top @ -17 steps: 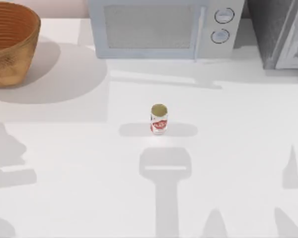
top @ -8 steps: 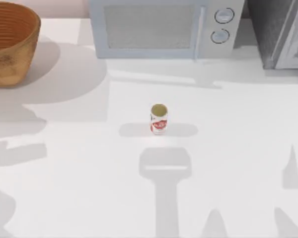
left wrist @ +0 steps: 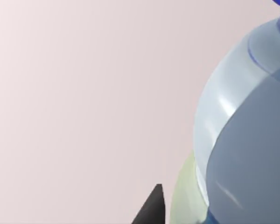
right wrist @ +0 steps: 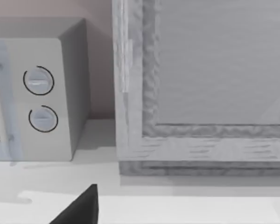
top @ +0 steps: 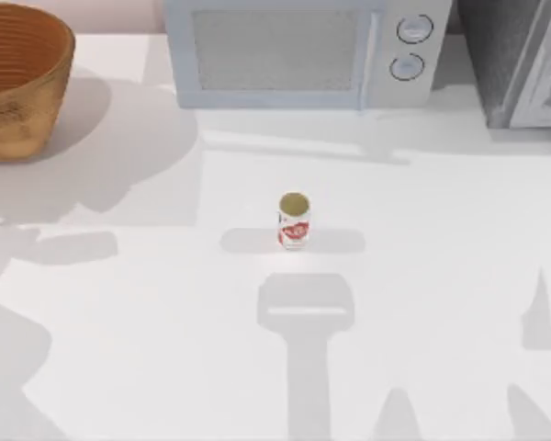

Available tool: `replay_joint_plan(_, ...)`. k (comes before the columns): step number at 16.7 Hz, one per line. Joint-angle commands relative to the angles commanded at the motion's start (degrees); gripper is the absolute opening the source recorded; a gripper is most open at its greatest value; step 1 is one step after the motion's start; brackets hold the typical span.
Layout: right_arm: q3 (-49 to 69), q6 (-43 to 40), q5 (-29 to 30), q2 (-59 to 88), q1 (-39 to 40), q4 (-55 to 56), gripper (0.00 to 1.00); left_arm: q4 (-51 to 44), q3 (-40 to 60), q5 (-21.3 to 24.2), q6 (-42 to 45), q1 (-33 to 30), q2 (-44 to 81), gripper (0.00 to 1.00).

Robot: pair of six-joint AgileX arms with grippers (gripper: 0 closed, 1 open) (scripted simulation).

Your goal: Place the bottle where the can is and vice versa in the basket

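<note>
Can upright, mid-table, alone on white top. Basket far left corner. Microwave at back centre, grey cabinet back right. Left wrist view: bottle pressed close beside dark fingertip; grasp cannot tell.

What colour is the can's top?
Dull gold-olive, above a white body with red markings; the can shows best in the top view.

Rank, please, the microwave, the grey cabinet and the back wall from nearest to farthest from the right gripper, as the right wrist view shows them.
1. Grey cabinet: ahead of the right gripper, its base farthest forward.
2. Microwave: beside it, set slightly back.
3. Back wall: behind both.
</note>
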Motion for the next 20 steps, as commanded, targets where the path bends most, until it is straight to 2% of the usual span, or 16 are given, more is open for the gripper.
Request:
replay_joint_plan(10, 0.00, 0.00, 0.00, 0.00, 0.00, 0.00, 1.00, -28.74, 16.94, 9.19, 6.48, -0.86, 3.02, 0.00)
replay_joint_plan(13, 0.00, 0.00, 0.00, 0.00, 0.00, 0.00, 1.00, -42.31, 21.99, 12.93, 8.08, -1.80, 3.71, 0.00)
replay_joint_plan(17, 0.00, 0.00, 0.00, 0.00, 0.00, 0.00, 1.00, -65.06, 29.13, 19.11, 10.25, -3.57, 4.12, 0.00)
replay_joint_plan(20, 0.00, 0.00, 0.00, 0.00, 0.00, 0.00, 1.00, -77.56, 33.18, 23.75, 11.02, -5.25, 4.24, 0.00)
